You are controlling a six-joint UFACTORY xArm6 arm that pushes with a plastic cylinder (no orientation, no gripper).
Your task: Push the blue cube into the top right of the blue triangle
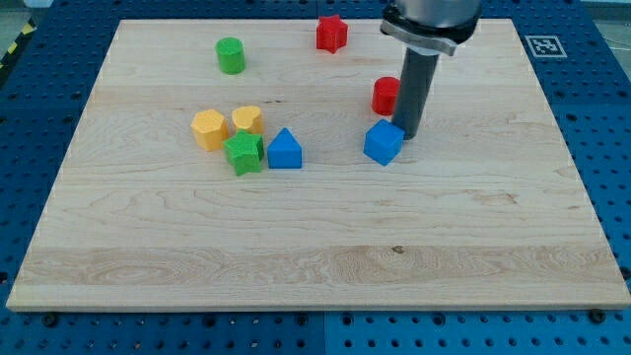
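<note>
The blue cube (383, 143) lies right of the board's middle. The blue triangle (284, 150) lies to its left, about a hundred pixels away, with open board between them. My tip (406, 134) rests on the board right at the cube's upper right side, touching or nearly touching it. The dark rod rises from there toward the view's top.
A red cylinder (385, 96) sits just behind the rod. A green star (243, 153) touches the triangle's left side, with a yellow hexagon (209, 129) and a yellow heart-like block (247, 119) beside it. A green cylinder (231, 55) and a red star (331, 33) lie near the top.
</note>
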